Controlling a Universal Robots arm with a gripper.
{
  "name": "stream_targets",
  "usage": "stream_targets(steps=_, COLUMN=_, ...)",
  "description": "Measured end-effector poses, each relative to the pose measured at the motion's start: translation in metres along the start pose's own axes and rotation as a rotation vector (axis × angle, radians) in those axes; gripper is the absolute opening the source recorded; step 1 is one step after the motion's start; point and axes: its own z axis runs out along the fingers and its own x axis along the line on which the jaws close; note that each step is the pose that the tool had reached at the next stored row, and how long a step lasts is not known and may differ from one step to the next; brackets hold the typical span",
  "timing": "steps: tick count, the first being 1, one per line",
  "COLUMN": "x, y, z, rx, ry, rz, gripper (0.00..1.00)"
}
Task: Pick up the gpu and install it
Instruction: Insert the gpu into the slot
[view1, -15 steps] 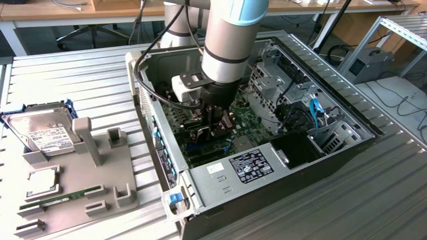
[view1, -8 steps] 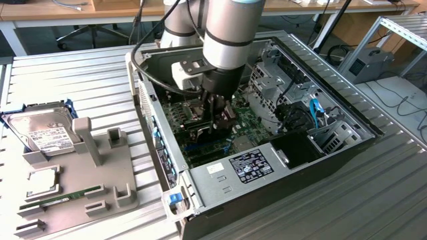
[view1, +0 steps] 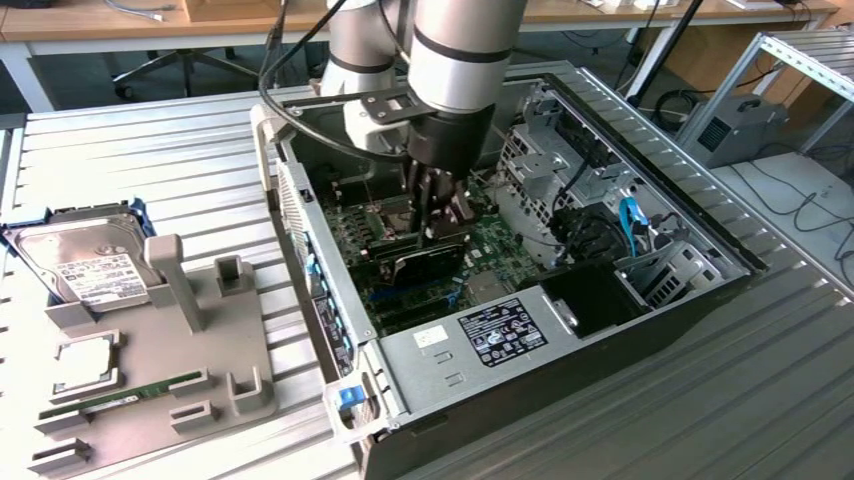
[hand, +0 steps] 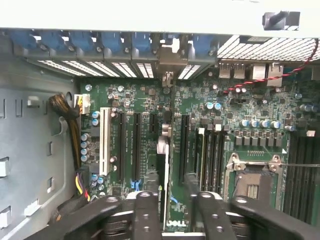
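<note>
"DELL", seemingly, on green board (hand: 176, 223); other labels unreadable.

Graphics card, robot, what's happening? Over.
Gripper low inside computer case. Graphics card on edge right under it, at the green board. Nothing blocking seen.

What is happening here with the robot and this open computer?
The robot arm has its gripper lowered inside the open computer case, over the motherboard. Its fingers are still open around the gpu, seen edge-on in the wrist view, standing upright among the expansion slots. On the grey tray outside, a hard drive and a memory stick remain.
</note>
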Motion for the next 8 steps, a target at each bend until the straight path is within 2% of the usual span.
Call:
stream_targets(steps=1, x=0.0, y=-0.0029, z=0.0, rx=-0.0042, ry=0.0017, rz=0.0, gripper=0.31)
stream_targets(steps=3, x=0.0002, y=-0.0087, z=0.0, rx=-0.0137, ry=0.0032, rz=0.0, gripper=0.19)
stream_targets(steps=4, x=0.0002, y=-0.0101, z=0.0, rx=-0.0163, ry=0.0032, rz=0.0, gripper=0.19)
stream_targets(steps=5, x=0.0003, y=-0.0115, z=0.0, rx=-0.0185, ry=0.003, rz=-0.001, gripper=0.13)
stream_targets(steps=8, x=0.0003, y=-0.012, z=0.0, rx=-0.0196, ry=0.0032, rz=0.0, gripper=0.13)
